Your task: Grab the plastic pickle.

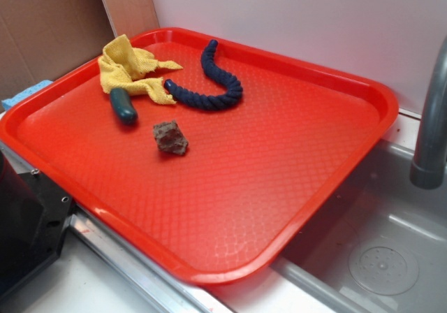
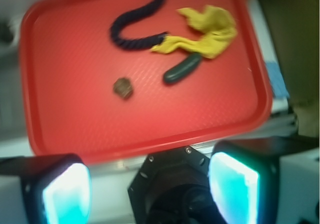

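Hovering claw [image 2: 150, 184] released, holding nothing | plastic pickle [image 1: 123, 106] on red tray [image 1: 279, 187], one end touching yellow cloth [image 1: 133, 68], near rope [image 1: 209, 82] | no readable writing

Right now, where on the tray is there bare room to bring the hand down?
Bare: the red tray between brown lump and sink-side rim. Crowded: far corner, where yellow cloth, plastic pickle and rope cluster.

Bright, even light; exterior view sharp, wrist view soft.
Pale glare washes the red tray [image 1: 335, 103] toward its near corner; the wrist view is blurred throughout, and the claw's fingers [image 2: 67, 194] glow overexposed cyan.
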